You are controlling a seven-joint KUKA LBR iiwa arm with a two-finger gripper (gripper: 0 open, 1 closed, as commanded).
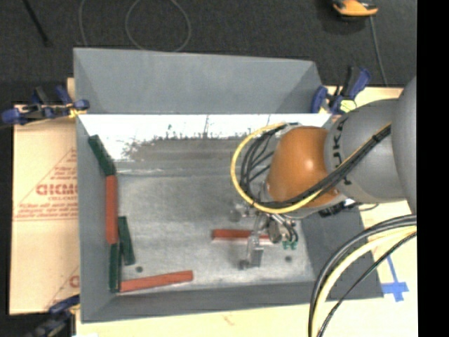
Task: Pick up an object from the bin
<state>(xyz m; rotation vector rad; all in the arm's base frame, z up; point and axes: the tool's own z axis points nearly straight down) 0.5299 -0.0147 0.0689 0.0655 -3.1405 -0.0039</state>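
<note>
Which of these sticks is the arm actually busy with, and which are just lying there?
In hand: short red flat stick mid-bin; gripper over its right end.
Lying about: long red stick by the near wall; left-wall red stick; dark green sticks beside it.

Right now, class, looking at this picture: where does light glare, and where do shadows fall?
In the camera view, glare whitens a band along the back wall of the bin; in the same camera view, the hand casts a small dark shadow on the floor beside the short red stick.

Dark floor — a thin cable looped across.
</note>
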